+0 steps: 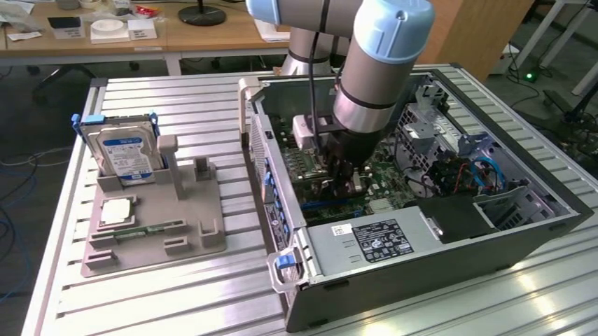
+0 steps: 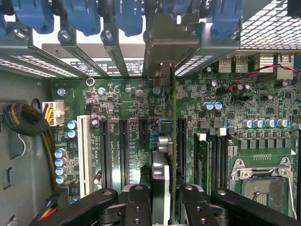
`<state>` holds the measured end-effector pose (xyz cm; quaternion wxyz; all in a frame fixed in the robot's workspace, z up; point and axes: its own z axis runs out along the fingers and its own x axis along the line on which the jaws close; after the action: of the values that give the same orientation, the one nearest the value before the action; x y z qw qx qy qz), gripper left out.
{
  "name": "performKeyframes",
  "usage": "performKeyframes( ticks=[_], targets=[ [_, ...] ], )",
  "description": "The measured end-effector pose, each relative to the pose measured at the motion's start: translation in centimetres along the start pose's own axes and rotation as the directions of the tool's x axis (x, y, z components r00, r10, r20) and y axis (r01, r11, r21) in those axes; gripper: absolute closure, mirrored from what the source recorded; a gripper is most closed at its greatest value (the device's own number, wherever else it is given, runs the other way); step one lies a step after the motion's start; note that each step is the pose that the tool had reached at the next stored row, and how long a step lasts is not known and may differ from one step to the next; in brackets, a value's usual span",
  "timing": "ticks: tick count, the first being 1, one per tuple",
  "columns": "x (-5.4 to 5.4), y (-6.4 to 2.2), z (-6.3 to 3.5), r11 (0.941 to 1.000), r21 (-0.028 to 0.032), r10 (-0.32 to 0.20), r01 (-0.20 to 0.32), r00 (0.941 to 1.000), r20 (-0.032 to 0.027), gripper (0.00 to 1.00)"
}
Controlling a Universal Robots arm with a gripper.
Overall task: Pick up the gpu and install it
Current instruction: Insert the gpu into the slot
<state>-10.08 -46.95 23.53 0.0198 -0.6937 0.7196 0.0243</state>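
Note:
My gripper (image 1: pixel 342 178) reaches down into the open computer case (image 1: pixel 523 234), just above the green motherboard (image 1: pixel 383 185). In the wrist view the gripper (image 2: pixel 162 195) is shut on the gpu (image 2: pixel 172 141), with black fingers (image 2: pixel 136 205) on either side of it. The card shows edge-on, as a thin dark board standing upright along a long expansion slot. Its pale metal end bracket (image 2: pixel 164 40) sits against the rear wall of the case, between the blue slot clips (image 2: pixel 127 16). Whether the card's edge is fully down in the slot I cannot tell.
A grey parts holder (image 1: pixel 154 234) stands on the slatted table at the exterior view's left. It carries a silver hard drive with a blue label (image 1: pixel 126 157), a square processor (image 1: pixel 117 210) and a green memory stick (image 1: pixel 140 229). The power supply (image 1: pixel 374 241) fills the case's near corner.

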Motion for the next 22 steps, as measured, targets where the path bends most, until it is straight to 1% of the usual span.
performKeyframes(
  ticks=[3,6,11,14,15,22],
  targets=[
    [-0.07,-0.03,0.00,1.0000,-0.0027,0.000,0.000,1.0000,-0.0029,0.72],
    [-0.08,-0.05,0.01,1.0000,-0.0032,0.000,0.000,1.0000,-0.0050,0.72],
    [-0.13,-0.15,0.08,1.0000,-0.0032,0.001,-0.001,1.0000,-0.0065,0.72],
    [-0.36,-0.14,0.13,1.0000,-0.0032,0.002,-0.002,0.9999,-0.0118,0.72],
    [-0.42,-0.15,0.16,1.0000,-0.0032,0.003,-0.003,0.9999,-0.0126,0.72],
    [-0.42,0.04,0.24,1.0000,-0.0029,0.003,-0.003,0.9999,-0.0130,0.72]
  ],
)
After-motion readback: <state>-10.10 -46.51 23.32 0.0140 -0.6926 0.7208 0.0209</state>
